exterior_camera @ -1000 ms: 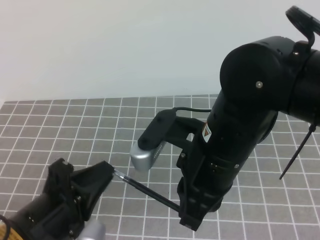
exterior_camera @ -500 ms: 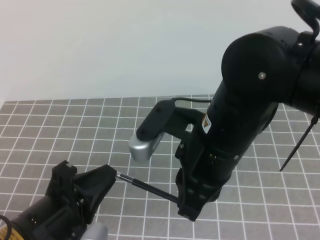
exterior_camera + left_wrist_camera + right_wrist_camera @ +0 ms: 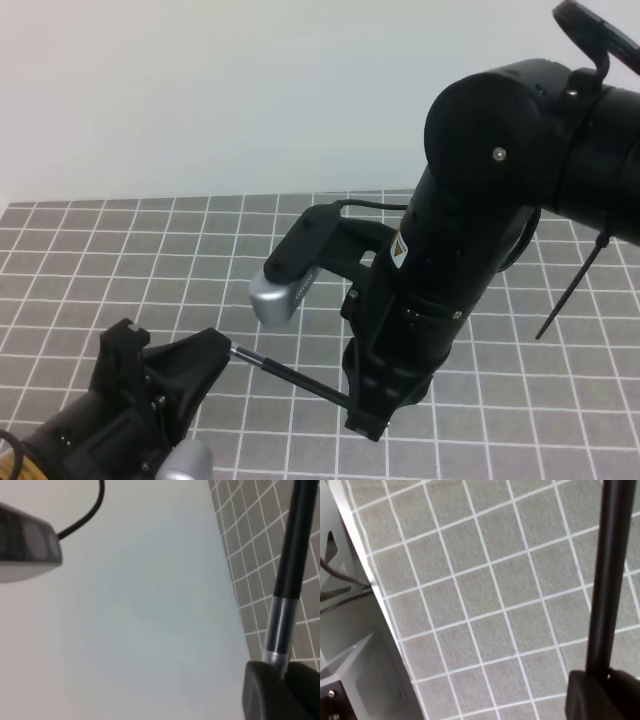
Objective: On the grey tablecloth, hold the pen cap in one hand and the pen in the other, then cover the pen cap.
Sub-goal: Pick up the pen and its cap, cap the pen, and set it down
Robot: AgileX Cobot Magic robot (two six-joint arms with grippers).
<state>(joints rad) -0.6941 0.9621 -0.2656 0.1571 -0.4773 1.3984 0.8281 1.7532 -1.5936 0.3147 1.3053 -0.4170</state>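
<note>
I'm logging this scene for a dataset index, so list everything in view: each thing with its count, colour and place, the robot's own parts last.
grey tablecloth: one, grey with a thin white grid, spread across the whole table.
pen: one, slim and black with a silvery section at its left end, held clear of the cloth between the two grippers.
pen cap: none visible on its own; it may be hidden inside the left fingers.
wall: one, plain pale, behind the table.
cable tie: one, thin and black, hanging from the right arm at the right edge.
left gripper: one, black, lower left, shut at the pen's silvery end.
right gripper: one, black, lower centre, shut on the pen's black shaft.
wrist cameras: two, silver, one on each arm.
</note>
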